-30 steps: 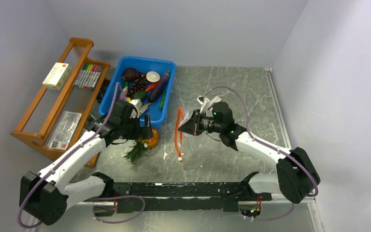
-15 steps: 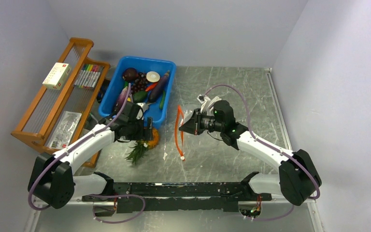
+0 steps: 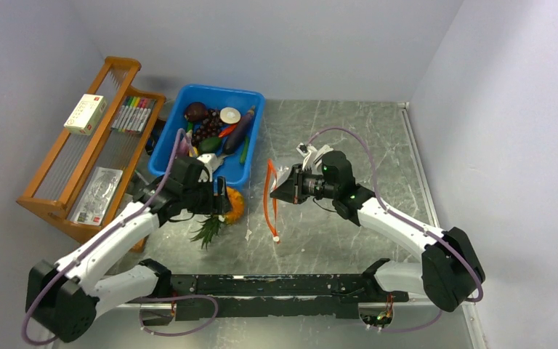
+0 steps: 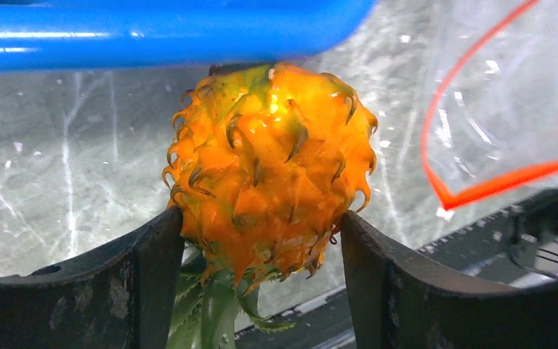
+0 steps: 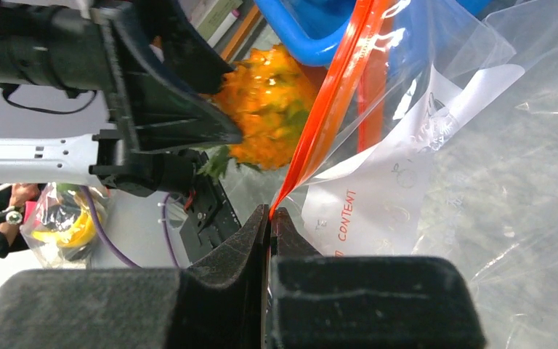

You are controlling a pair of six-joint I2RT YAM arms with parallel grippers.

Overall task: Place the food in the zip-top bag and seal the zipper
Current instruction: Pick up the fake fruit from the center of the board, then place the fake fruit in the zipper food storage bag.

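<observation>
Pineapple point(image 4: 269, 174): sat between the fingers point(image 4: 145, 276) of the left gripper point(image 4: 261, 222), closed onto it with one pad against each spiky flank, low on the orange body, with green leaves trailing back past the jaws. Lay just beside the near wall of the blue bin point(image 4: 152, 33), over the grey table point(image 4: 58, 160); could not tell whether lifted or resting there.

To the right, near but apart from the fruit: hung the zip-top bag point(image 5: 443, 182), clear and floppy, with its mouth turned toward the pineapple. Was pinched by the right gripper point(image 5: 269, 214), clamped tight on one side of the red zipper point(image 5: 334, 94).

Inside the bin, well behind the fingers: lay grapes point(image 3: 207, 129), eggplant point(image 3: 238, 129) and a white-faced round piece point(image 3: 229, 115). Farther left: stood a wooden rack point(image 3: 127, 64) with marker pens point(image 3: 134, 114).
</observation>
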